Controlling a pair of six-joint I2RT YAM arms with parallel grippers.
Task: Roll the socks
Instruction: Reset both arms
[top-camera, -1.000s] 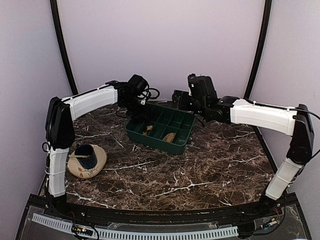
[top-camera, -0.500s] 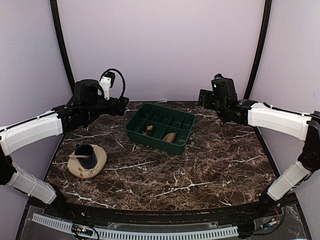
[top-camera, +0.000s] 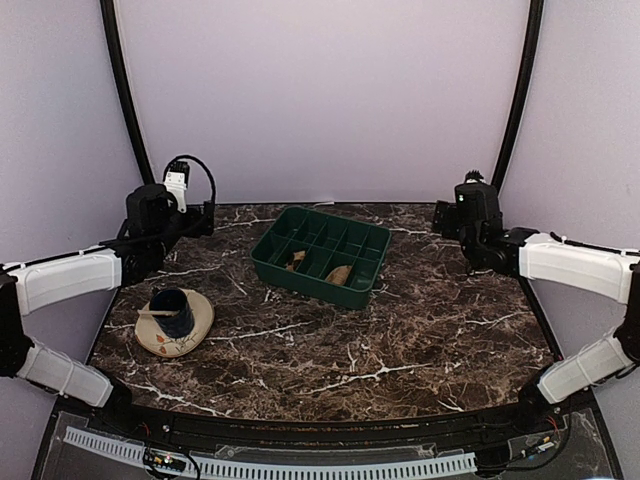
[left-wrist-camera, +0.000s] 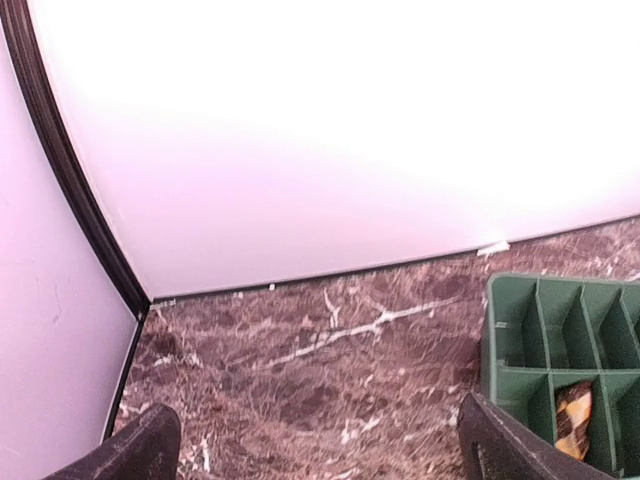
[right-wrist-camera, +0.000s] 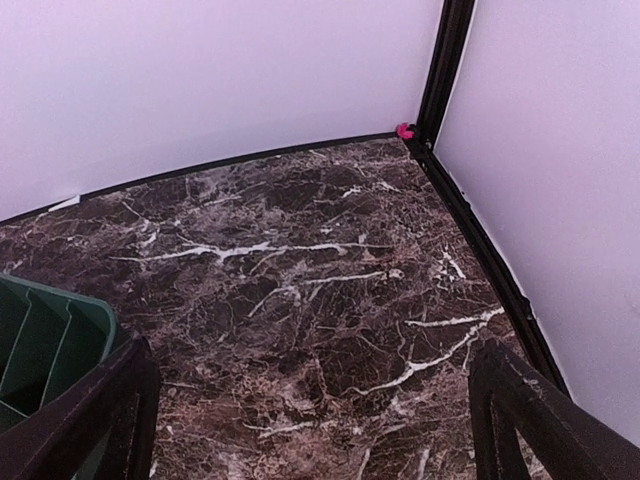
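**Loose rolls may spring open**

The check sock (top-camera: 296, 261) and tan sock (top-camera: 340, 274) sit in separate front cells of the tray (top-camera: 308, 286). From above they are too small to tell how tightly they are rolled. With nothing pressing on them, a slack roll may uncurl. A hasty reach back could also clip the tray's rim and shove it. The left gripper (left-wrist-camera: 320, 462) and right gripper (right-wrist-camera: 310, 420) hang wide open and empty, well apart at the table's (top-camera: 400, 350) far corners. A second ago both were crowded over the tray, and since then the arms have swung outward while the socks lie unchanged
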